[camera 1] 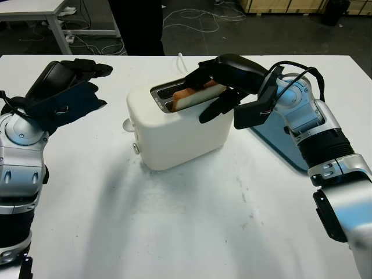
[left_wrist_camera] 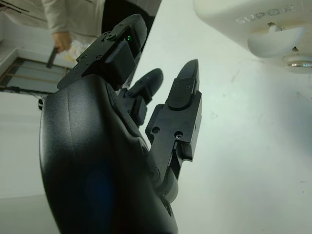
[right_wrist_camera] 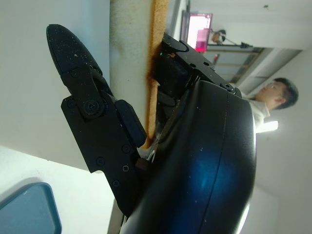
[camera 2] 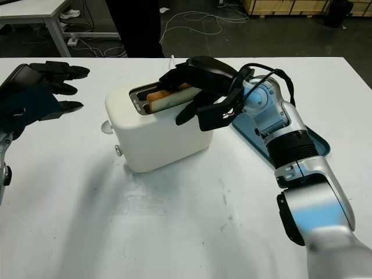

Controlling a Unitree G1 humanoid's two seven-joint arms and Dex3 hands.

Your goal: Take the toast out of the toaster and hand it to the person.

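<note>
Early stage — toast (camera 1: 192, 95) sits in the slot of the white toaster (camera 1: 174, 131), top edge poking out, not lifted yet as far as I can judge. Right hand (camera 1: 218, 87) is over the toaster top with fingers (camera 1: 218, 107) draped down the near side and others reaching over the far side of the slice; in the right wrist view one finger (right_wrist_camera: 92, 112) lies against the toaster's white wall and the toast's brown crust edge (right_wrist_camera: 155, 58) runs between that finger and the palm shell. So the hand is still closing around the toast, fingers apart. Left hand (camera 1: 67, 87) is up off the table to the left of the toaster, well apart from it, holding nothing, open. Remaining by my read: secure the pinch, pull the slice straight up clear of the slot, carry it toward the person, release. Handover hasn't started. View differences: head cameras give the layout — toaster mid-table, a blue tray (camera 2: 317, 145) on the table behind the right forearm, a person's dark legs (camera 1: 136, 26) at the far table edge. Left wrist view adds the toaster's end face with its lever knob (left_wrist_camera: 273, 41) and a person's hand and light sleeve (left_wrist_camera: 63, 29) beyond the table. Right wrist view gives the finger-to-toast contact the head views mostly hide, plus a corner of the tray and a person in the background.
</note>
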